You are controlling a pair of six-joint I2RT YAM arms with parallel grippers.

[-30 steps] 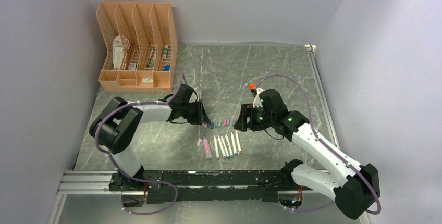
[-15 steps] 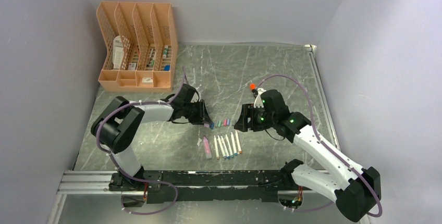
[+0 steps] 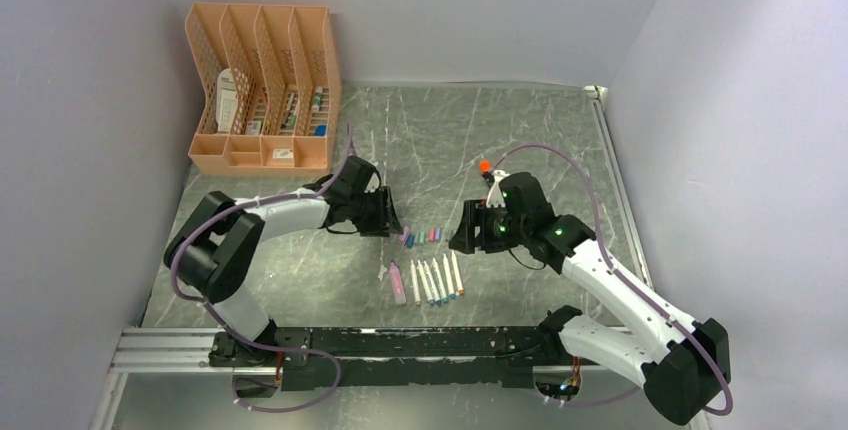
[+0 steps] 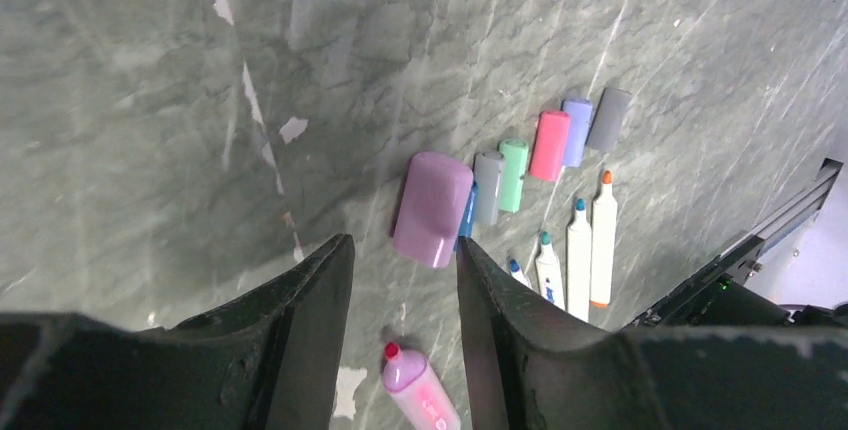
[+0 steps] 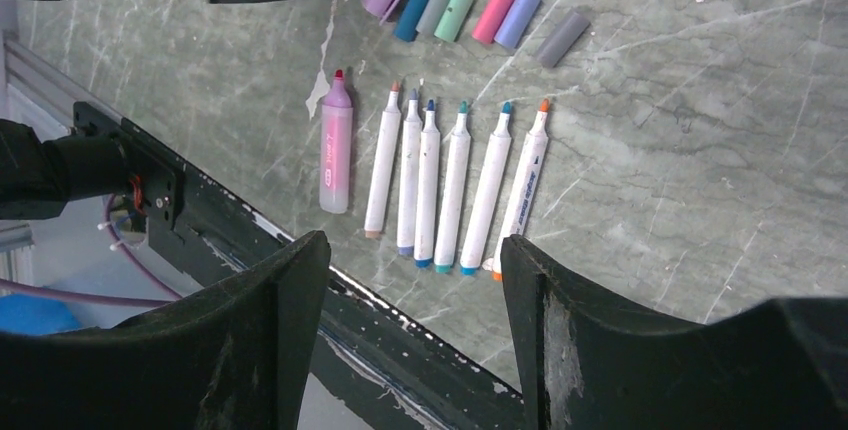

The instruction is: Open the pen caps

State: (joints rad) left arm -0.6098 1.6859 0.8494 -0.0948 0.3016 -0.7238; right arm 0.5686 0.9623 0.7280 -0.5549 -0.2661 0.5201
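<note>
Just beyond the left gripper, whose fingers stand apart and hold nothing, the pale purple cap lies flat on the table. In the wrist view its near end sits in the gap between the two fingertips. A blue cap peeks out from beside it, touching it. From there a grey cap, teal cap, pink cap, lilac cap and dark grey cap run off in a slanting row. The right gripper is also spread wide and empty, hanging over six uncapped white pens. A pink highlighter lies just beside them, with the caps beyond.
</note>
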